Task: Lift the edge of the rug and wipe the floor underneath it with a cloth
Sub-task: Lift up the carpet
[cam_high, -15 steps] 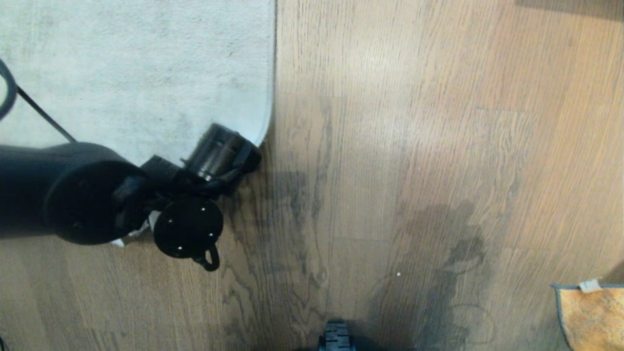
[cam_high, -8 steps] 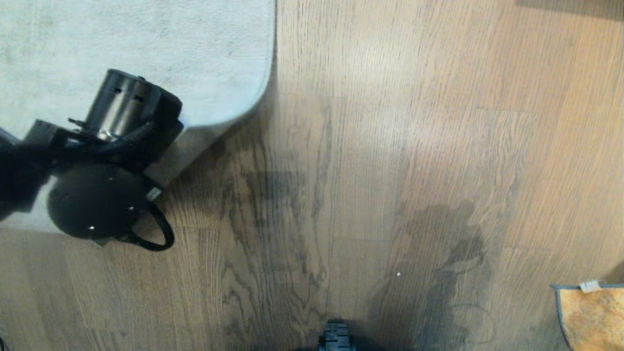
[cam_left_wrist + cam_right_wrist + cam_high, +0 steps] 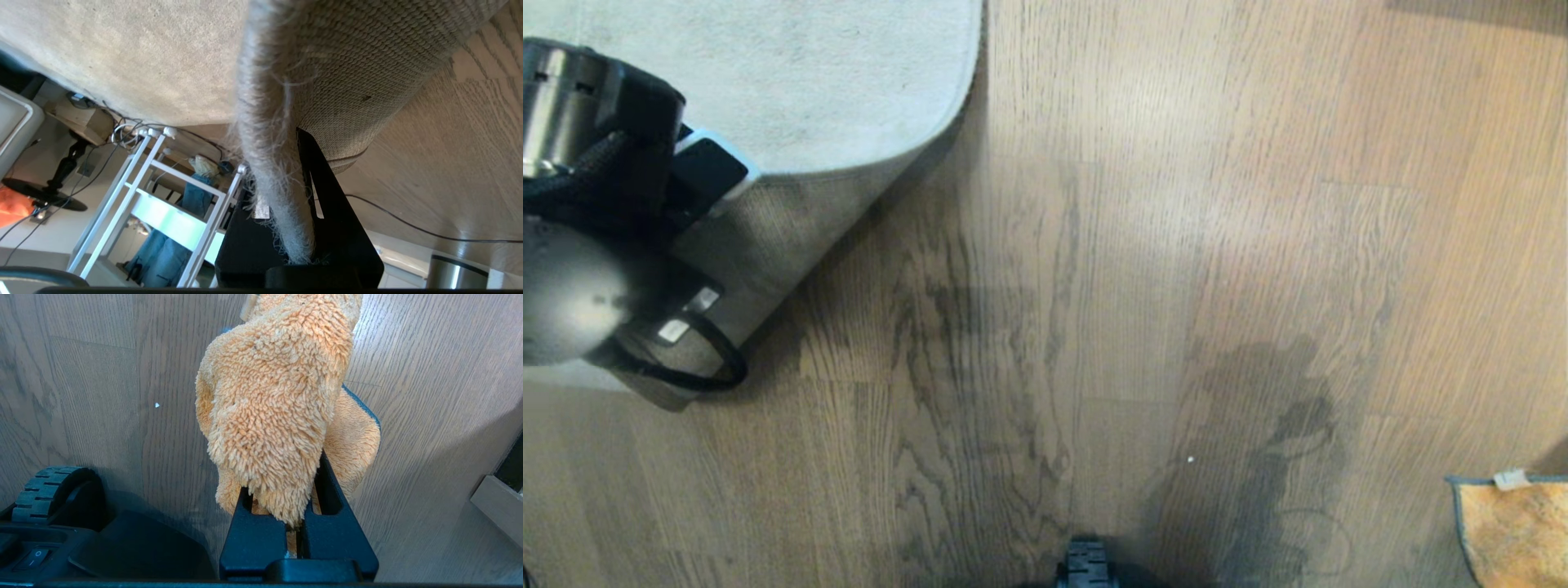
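Note:
The pale grey rug fills the far left of the head view. Its corner is peeled up and folded back, so the beige woven backing shows. My left gripper is shut on the rug edge, whose fuzzy border runs between the black fingers. Bare wood floor lies exposed below the raised corner. The orange-tan cloth is bunched in my right gripper, which is shut on it well above the floor. Only part of the cloth shows at the near right.
A wheel of my base sits beside the right gripper, and a base part shows at the near edge. A white metal rack and a black cable lie beyond the rug. A wooden furniture edge is close on the right.
My left gripper has moved up and to the left with the rug corner, peeling it back; more backing and floor now show. The cloth has stayed put.

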